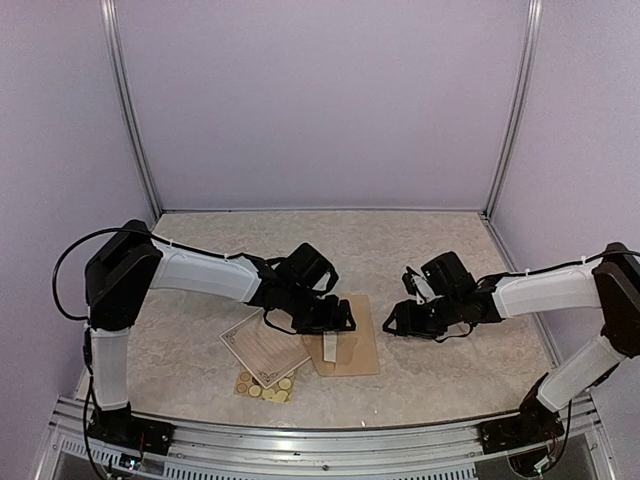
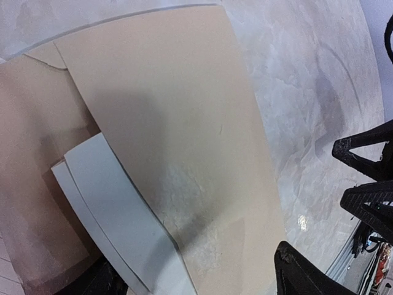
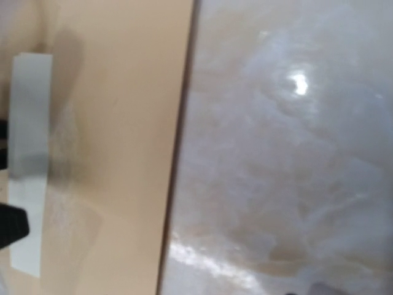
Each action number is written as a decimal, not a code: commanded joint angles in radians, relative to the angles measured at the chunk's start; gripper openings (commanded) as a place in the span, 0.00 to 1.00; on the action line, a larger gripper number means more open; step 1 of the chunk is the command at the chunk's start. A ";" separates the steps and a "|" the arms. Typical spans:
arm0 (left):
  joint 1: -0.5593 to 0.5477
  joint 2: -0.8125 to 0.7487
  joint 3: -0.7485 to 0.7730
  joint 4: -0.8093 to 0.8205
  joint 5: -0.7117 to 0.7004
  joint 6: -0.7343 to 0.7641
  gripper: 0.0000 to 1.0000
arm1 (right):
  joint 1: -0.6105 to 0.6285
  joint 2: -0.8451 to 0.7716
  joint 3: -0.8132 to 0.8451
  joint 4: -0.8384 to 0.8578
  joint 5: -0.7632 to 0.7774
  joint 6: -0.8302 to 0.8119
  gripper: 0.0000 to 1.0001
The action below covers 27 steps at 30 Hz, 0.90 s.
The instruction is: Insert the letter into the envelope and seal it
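Observation:
The tan envelope (image 1: 360, 345) lies flat on the table in front of both arms. The letter (image 1: 330, 347), folded with its white back out, pokes out from under the envelope's upper layer (image 2: 184, 123); in the left wrist view the letter (image 2: 116, 203) shows two stacked edges. My left gripper (image 1: 340, 322) hovers open just above that spot, one fingertip (image 2: 298, 270) over the envelope, nothing between the jaws. My right gripper (image 1: 403, 318) stands just right of the envelope's edge (image 3: 123, 123), its fingers (image 2: 368, 178) apart and empty. The white strip of the letter (image 3: 27, 166) shows in the right wrist view too.
A cream sheet with an ornate border (image 1: 262, 345) lies flat left of the envelope. A small tan sheet of round stickers (image 1: 265, 386) sits in front of it near the table's front rail (image 1: 320, 435). Purple walls enclose the marbled table top (image 1: 350, 250).

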 commanded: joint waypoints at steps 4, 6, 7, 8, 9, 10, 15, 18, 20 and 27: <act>-0.008 -0.057 0.039 -0.110 -0.119 0.013 0.80 | 0.013 0.057 0.013 0.069 -0.071 0.008 0.51; -0.014 -0.062 0.046 -0.129 -0.143 0.013 0.83 | 0.016 0.067 0.019 0.078 -0.083 0.010 0.50; -0.016 -0.064 0.049 -0.139 -0.159 0.017 0.84 | 0.019 0.071 0.022 0.082 -0.088 0.009 0.49; -0.016 -0.069 0.050 -0.148 -0.171 0.018 0.84 | 0.021 0.074 0.027 0.084 -0.090 0.011 0.49; -0.017 -0.071 0.048 -0.152 -0.181 0.020 0.85 | 0.024 0.078 0.030 0.086 -0.092 0.011 0.49; -0.016 -0.075 0.042 -0.152 -0.181 0.020 0.84 | 0.026 0.083 0.034 0.086 -0.094 0.012 0.48; -0.012 -0.075 0.006 -0.128 -0.158 0.013 0.71 | 0.041 0.110 0.052 0.096 -0.103 0.017 0.44; -0.013 -0.070 -0.012 -0.106 -0.144 0.006 0.60 | 0.046 0.139 0.057 0.096 -0.107 0.021 0.43; -0.014 -0.065 -0.018 -0.103 -0.143 0.005 0.54 | 0.049 0.156 0.060 0.109 -0.111 0.024 0.42; -0.014 -0.055 -0.040 -0.102 -0.158 0.008 0.44 | 0.060 0.201 0.072 0.142 -0.123 0.036 0.40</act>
